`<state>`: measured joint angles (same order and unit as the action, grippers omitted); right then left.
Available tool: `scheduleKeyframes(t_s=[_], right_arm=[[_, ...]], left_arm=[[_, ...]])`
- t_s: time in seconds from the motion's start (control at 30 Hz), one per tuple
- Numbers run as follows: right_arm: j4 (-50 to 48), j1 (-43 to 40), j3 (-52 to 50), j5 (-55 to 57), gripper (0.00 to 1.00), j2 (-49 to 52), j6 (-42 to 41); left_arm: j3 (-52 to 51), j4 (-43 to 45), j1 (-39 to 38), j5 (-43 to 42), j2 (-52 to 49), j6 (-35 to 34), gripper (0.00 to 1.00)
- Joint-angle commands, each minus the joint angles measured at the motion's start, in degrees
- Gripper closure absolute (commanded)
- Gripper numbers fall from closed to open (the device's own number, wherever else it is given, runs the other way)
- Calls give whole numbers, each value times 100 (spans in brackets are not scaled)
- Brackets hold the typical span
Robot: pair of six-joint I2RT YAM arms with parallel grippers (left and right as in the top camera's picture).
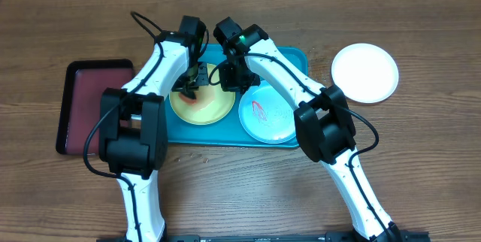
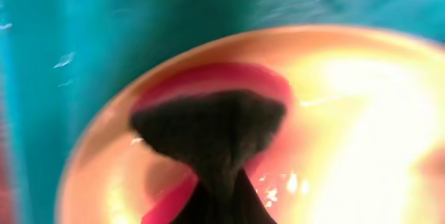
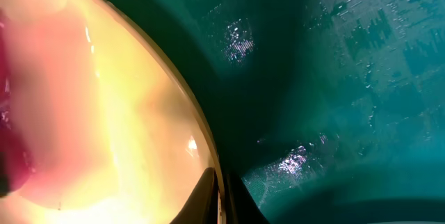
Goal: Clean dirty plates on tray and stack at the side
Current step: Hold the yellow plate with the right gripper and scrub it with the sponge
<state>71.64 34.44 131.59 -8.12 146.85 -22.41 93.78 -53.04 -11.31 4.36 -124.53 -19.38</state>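
Note:
The teal tray [image 1: 297, 58] holds a yellow-green plate [image 1: 207, 110] and a pale mint-blue plate [image 1: 268, 114] marked with a red smear. A white plate [image 1: 364, 73] lies on the table to the tray's right. My left gripper [image 1: 192, 80] is shut on a dark wiping cloth [image 2: 208, 126], which is pressed onto the red sauce [image 2: 201, 81] on the yellow-green plate [image 2: 361, 113]. My right gripper [image 1: 228, 83] is shut on that plate's right rim [image 3: 208, 154], its fingertips [image 3: 208, 196] pinching the edge above the tray [image 3: 348, 78].
A smaller dark-red tray with a black rim [image 1: 83, 99] sits left of the teal one. Both arms cross the tray's back half, close together. Bare wooden table [image 1: 421, 159] surrounds the trays.

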Motion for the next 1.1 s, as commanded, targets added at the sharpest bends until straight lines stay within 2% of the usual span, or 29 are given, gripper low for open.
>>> scheduleKeyframes(t_s=[0.0,0.3,0.37,0.53,0.57,0.6,0.7,0.77,0.83,0.9,1.07], right_arm=[[68,-74,-101,542,96,240,-33],[68,-76,-101,544,96,240,-33],[70,-74,-101,544,96,243,-33],[76,-76,-101,542,96,240,-33],[85,-74,-101,544,96,240,-33],[87,-74,-101,544,96,240,-33],[90,-76,-101,544,96,240,-33],[85,-74,-101,544,96,240,-33],[79,-76,-101,544,96,240,-33],[70,-74,-101,542,96,240,-33],[68,-76,-101,544,96,240,-33]], left_arm=[[-37,90,-66,-1646,-83,-94,96],[-48,-986,-92,-1766,-83,651,96],[-48,-1156,-68,-1534,-83,802,96],[-48,-1191,-55,190,-83,542,96],[-48,-1102,-55,1071,-83,286,96],[-48,-1034,-52,1462,-83,168,96],[-48,-715,-33,2277,-83,50,96],[-46,-404,-26,2459,-83,50,96],[-46,-79,-28,2271,-83,50,96],[-46,205,-28,1681,-83,50,96],[-46,669,-28,-684,-83,50,96]])
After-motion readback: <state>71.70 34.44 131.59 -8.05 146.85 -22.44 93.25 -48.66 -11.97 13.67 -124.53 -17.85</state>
